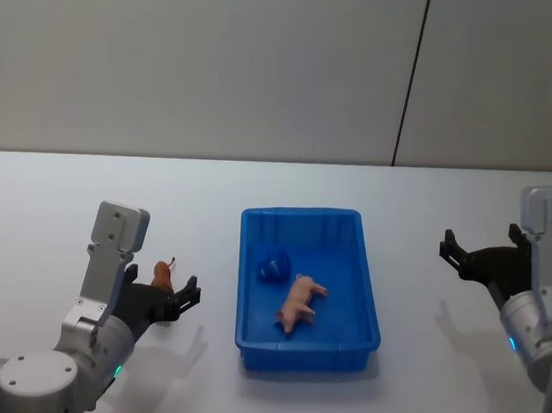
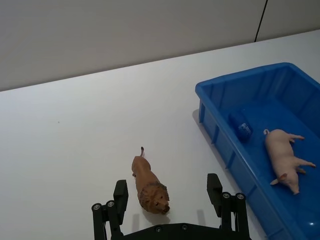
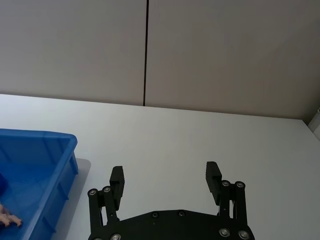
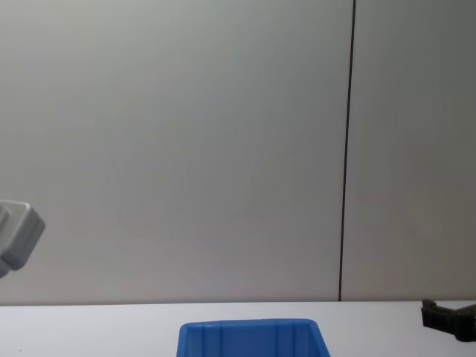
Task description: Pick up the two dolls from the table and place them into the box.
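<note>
Head view: pink pig (image 1: 300, 302) on its side in the blue bin (image 1: 369, 276), beside a small blue object (image 1: 275, 266); right gripper (image 1: 457, 254) spread, above the table (image 1: 54, 195). Left wrist view: left gripper (image 2: 167, 189), jaws apart, flanks the standing toy lion (image 2: 149, 187). Right wrist view: fingers (image 3: 118, 176) parted, holding nothing.

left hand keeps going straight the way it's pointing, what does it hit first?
Likely the lion toy: it stands on the table between the open fingers of the left hand, nearer one finger. Height above the table is unclear.
</note>
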